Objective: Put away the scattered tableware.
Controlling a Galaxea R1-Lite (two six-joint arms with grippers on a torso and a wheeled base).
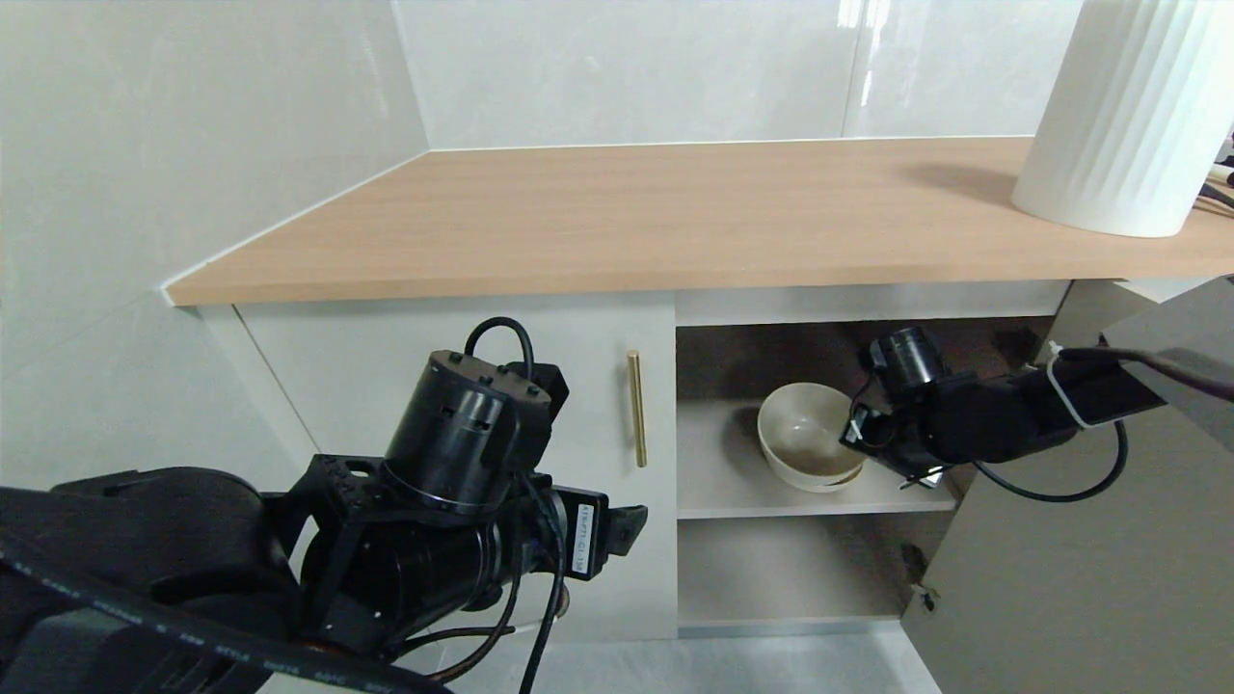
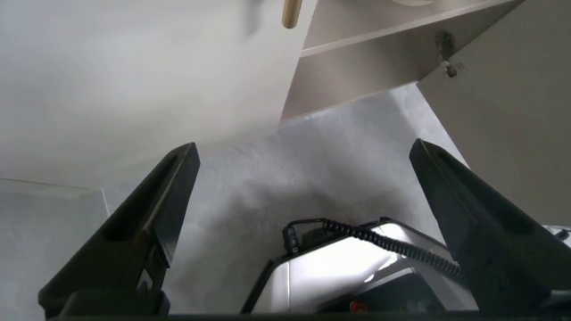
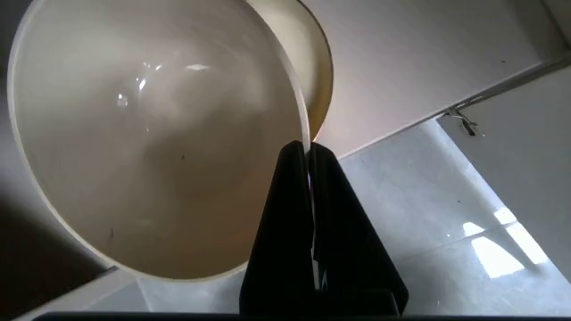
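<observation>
Head view shows the right claw (image 1: 861, 439) clenched on the 3 o'clock rim of the cream round ceramic bowl (image 1: 808, 436), tilted at the white cabinet's upper shelf (image 1: 733, 496), so stowing seems nearly done and next calls for levelling and letting go, while the left claw (image 2: 305, 152) hangs released.

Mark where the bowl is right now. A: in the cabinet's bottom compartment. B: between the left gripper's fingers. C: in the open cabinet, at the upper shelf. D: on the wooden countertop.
C: the bowl, tilted, is inside the open cabinet at the upper shelf, its rim pinched by the right gripper.
</observation>
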